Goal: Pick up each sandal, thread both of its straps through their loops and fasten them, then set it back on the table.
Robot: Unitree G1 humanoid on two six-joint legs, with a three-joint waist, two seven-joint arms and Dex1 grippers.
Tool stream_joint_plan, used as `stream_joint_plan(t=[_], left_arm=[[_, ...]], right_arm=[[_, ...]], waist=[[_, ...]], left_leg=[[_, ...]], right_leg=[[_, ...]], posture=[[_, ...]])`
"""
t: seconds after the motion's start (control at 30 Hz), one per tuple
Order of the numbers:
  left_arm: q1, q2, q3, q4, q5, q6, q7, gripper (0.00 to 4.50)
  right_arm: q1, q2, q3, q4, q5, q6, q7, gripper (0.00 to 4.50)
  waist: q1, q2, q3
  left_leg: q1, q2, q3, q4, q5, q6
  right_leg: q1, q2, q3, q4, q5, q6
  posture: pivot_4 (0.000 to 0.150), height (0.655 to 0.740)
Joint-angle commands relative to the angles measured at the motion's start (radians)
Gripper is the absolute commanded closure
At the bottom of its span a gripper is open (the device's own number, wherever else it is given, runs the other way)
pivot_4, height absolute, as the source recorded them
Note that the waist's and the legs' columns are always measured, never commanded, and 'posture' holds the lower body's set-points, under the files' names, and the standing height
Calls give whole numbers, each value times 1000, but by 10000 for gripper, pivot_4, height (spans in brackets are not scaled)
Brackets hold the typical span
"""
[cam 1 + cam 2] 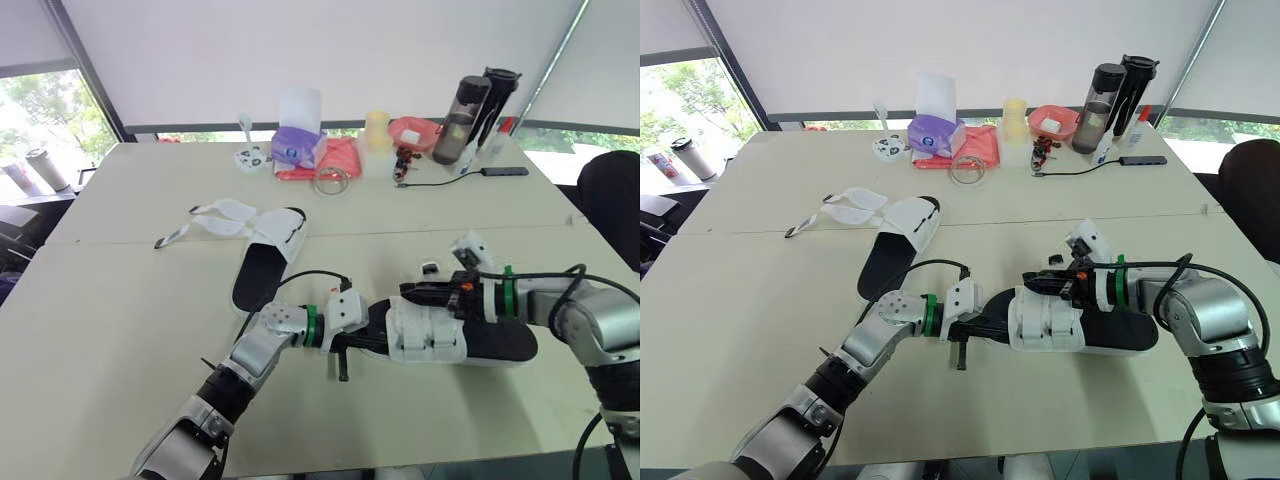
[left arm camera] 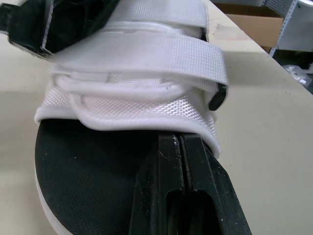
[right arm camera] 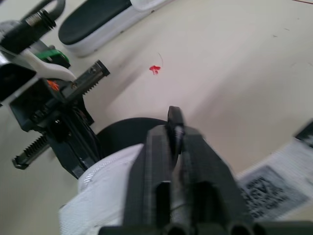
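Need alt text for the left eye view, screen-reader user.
Both grippers meet at a white-strapped black sandal on the table: the left gripper at one end, the right gripper over its straps. A second sandal lies farther back, straps unfastened, with bottles along the far edge.

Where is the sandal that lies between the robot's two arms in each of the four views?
Left eye view: the near sandal is low, right of centre.
Right eye view: low, near centre.
Left wrist view: straight ahead of the left gripper, white straps across it.
Right wrist view: beneath the right gripper, white strap showing.
Shared landmark: the far sandal, straps loose; in the right wrist view it lies beyond the left gripper.
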Motion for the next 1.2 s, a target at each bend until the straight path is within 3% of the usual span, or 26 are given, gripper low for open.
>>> stream_joint_plan(t=[0.03,0.13,0.17,0.27,0.5,0.63,0.87,1.07,1.2], left_arm=[[4,9,8,34,37,16,24,45000],[2,9,9,35,36,18,25,45000],[2,10,9,35,37,18,25,45000],[1,12,9,36,37,18,23,45000],[1,19,10,33,38,17,18,45000],[5,31,27,13,17,24,8,45000],[44,55,73,-98,-40,91,8,45000],[85,120,124,-234,-97,169,-7,45000],[132,219,189,-389,-166,258,-28,45000]], right_arm=[[2,-21,-21,-7,-8,4,13,19161],[2,-12,-43,-10,-13,-12,1,3057],[1,-9,-55,-13,-15,-21,-7,370],[-8,5,-102,-33,0,-53,-9,370],[-26,52,-387,-70,320,179,-70,370],[200,-21,-506,-138,393,308,-58,370],[402,-37,-530,-194,404,299,-53,370],[408,-8,-512,-169,423,299,-59,370],[352,31,-468,-113,434,304,-59,370]], waist=[[0,0,0],[0,0,0],[0,0,0],[-1,0,0],[1,0,0],[9,0,0],[-22,4,-1],[-27,3,0],[-29,3,1]], left_leg=[[0,0,0,0,0,0],[0,0,0,0,0,0],[0,0,0,0,0,0],[0,0,0,0,0,0],[0,0,0,0,0,0],[-1,0,0,-1,0,0],[0,1,3,-3,0,1],[0,2,3,-3,0,1],[-1,1,3,-3,0,1]], right_leg=[[0,0,0,0,0,0],[0,0,0,0,0,0],[0,0,0,0,0,0],[0,0,0,0,0,0],[0,0,0,0,0,0],[0,-1,0,-1,0,0],[-3,-1,1,1,0,0],[-3,0,0,1,0,0],[-4,0,1,1,0,0]], posture=[[1500,7400],[1500,7400],[1500,7400],[1500,7400],[1500,7400],[1500,7400],[1500,7400],[1500,7400],[1500,7400]])
